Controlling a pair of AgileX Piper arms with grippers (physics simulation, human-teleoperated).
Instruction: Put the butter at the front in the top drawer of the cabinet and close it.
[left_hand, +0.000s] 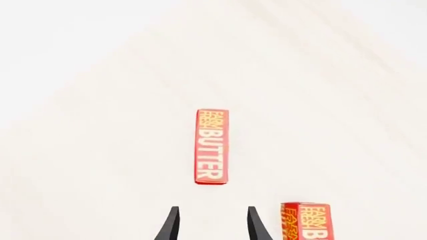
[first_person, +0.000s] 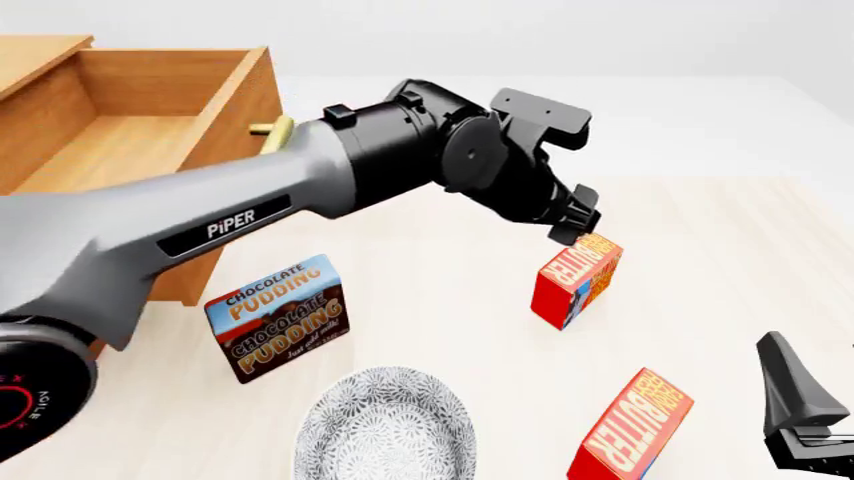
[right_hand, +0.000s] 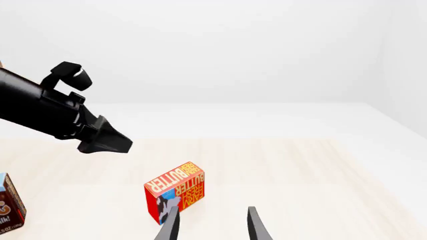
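Observation:
The butter at the front (first_person: 630, 425) stands near the table's front edge. In the left wrist view it (left_hand: 212, 146) lies to the right of my open, empty left gripper (left_hand: 213, 210). In the front view my left gripper (first_person: 577, 225) hangs just above the look-alike second butter carton (first_person: 577, 280), which also shows in the wrist views (left_hand: 307, 221) (right_hand: 175, 192). My right gripper (first_person: 797, 390) (right_hand: 212, 210) is open and empty, to the right of the front butter. The top drawer (first_person: 134, 130) of the cabinet (first_person: 34, 50) stands pulled out, its inside bare wood.
A chocolate pudding box (first_person: 276, 318) stands in front of the drawer and shows at the edge of the right wrist view (right_hand: 10, 202). A patterned grey plate (first_person: 384, 430) lies at the front, left of the butter. The drawer's brass handle (first_person: 274, 132) sits behind my left arm.

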